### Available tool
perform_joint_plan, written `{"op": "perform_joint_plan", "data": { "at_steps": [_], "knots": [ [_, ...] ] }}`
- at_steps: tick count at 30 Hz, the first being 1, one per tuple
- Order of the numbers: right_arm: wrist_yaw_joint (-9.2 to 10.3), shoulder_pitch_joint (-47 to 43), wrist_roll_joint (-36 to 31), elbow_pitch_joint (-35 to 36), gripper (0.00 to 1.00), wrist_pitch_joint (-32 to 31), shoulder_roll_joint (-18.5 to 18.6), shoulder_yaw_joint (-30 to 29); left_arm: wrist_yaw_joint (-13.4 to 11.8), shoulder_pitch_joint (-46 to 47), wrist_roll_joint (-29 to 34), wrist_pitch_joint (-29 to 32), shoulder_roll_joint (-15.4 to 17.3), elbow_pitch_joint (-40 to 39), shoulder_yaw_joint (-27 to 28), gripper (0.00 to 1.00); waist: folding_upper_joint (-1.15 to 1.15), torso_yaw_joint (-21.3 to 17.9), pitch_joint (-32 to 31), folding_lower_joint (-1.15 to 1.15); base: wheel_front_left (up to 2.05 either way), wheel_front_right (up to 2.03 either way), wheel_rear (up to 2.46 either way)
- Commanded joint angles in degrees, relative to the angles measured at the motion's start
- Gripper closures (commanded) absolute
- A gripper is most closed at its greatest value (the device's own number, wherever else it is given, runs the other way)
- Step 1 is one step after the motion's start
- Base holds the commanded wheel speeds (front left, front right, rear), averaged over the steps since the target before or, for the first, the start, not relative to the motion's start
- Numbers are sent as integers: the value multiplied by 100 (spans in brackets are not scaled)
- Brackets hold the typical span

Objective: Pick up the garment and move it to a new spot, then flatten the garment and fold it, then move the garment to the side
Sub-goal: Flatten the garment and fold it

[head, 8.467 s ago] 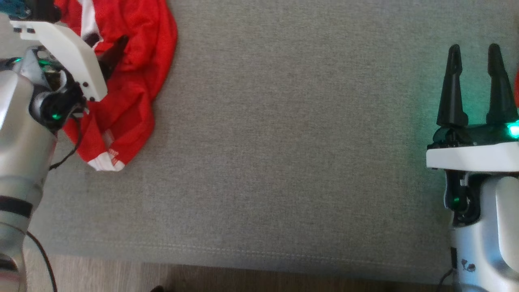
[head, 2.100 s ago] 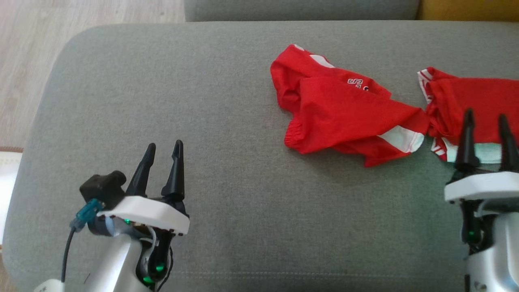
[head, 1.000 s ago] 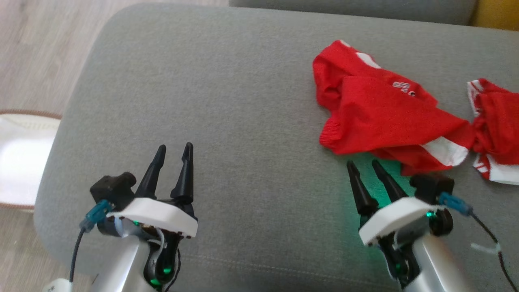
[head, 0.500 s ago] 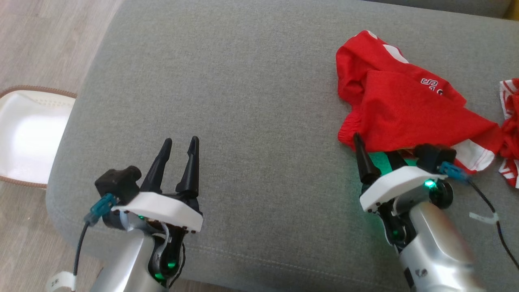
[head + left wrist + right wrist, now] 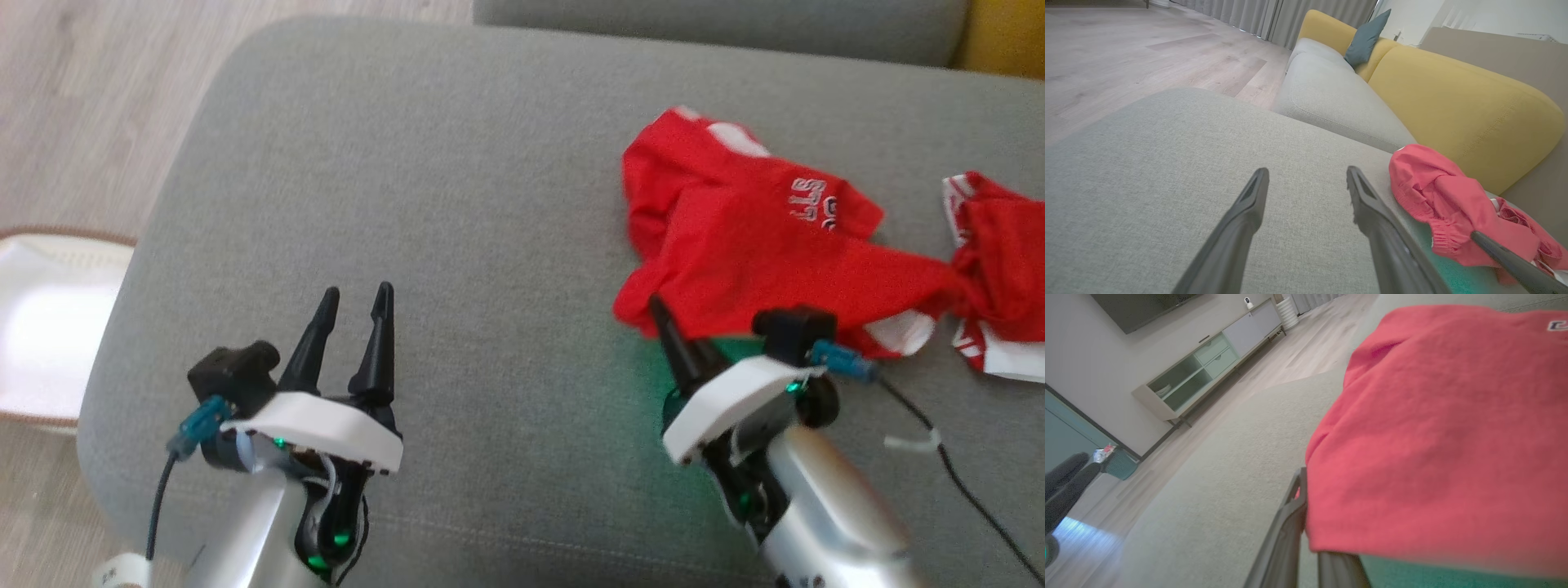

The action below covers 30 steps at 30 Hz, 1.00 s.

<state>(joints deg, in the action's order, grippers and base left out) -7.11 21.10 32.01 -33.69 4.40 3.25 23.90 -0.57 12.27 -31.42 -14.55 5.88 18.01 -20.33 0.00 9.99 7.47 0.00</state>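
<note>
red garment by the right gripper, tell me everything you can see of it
The red garment is soft, thin cloth, bright red with white panels and small white lettering. It lies crumpled and folded over itself on the grey couch cushion, right of its middle. The left wrist view shows a gathered elastic hem. The right gripper is shut on its near left edge, cloth draped over the fingers. Its right tip meets a second red piece.
</note>
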Motion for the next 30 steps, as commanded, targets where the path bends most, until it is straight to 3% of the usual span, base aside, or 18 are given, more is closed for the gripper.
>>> {"op": "perform_joint_plan", "data": {
  "at_steps": [1,8,16,23,30],
  "knots": [
    [-37,-79,61,298,100,-44,-37,179,-25,93,46,-44,52,-155,205,0,0,-102,-149,0,0,0,0],
    [-37,-590,118,1326,100,-682,-37,265,-62,-83,30,-44,100,-204,248,0,0,-218,-375,0,0,0,0],
    [-37,-368,32,2115,100,-1410,-37,-491,-55,-34,32,-44,76,-321,201,0,0,-35,-117,0,0,0,0],
    [-37,688,-73,1223,100,-2155,-37,-1204,18,155,31,-44,11,-264,132,0,0,262,188,0,0,0,0],
    [-37,1841,-753,32,100,-2668,-10,-1677,109,341,37,-44,-104,-187,98,0,0,618,454,0,0,0,0]
  ]
}}
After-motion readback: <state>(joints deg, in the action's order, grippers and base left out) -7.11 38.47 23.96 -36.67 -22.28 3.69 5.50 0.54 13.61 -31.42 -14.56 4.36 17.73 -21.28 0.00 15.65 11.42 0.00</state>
